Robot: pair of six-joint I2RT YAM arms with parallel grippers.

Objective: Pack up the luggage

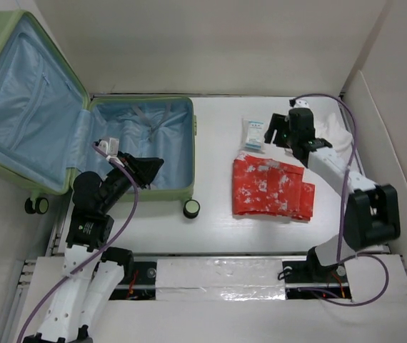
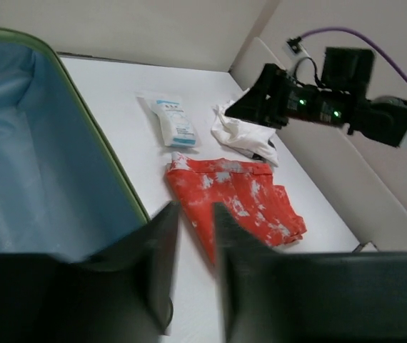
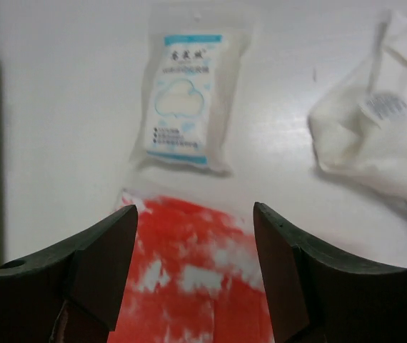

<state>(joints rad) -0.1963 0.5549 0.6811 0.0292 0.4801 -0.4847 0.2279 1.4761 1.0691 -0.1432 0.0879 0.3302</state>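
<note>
Luggage (image 1: 178,136), lid open, under left tool (image 2: 195,214), narrowly parted and empty; right tool (image 3: 195,214) wide-spread, empty, well apart.

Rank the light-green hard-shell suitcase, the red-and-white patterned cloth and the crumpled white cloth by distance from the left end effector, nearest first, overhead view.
From the left end effector:
1. Light-green hard-shell suitcase: directly under it, on the left.
2. Red-and-white patterned cloth: to its right, mid-view.
3. Crumpled white cloth: far right side.
</note>
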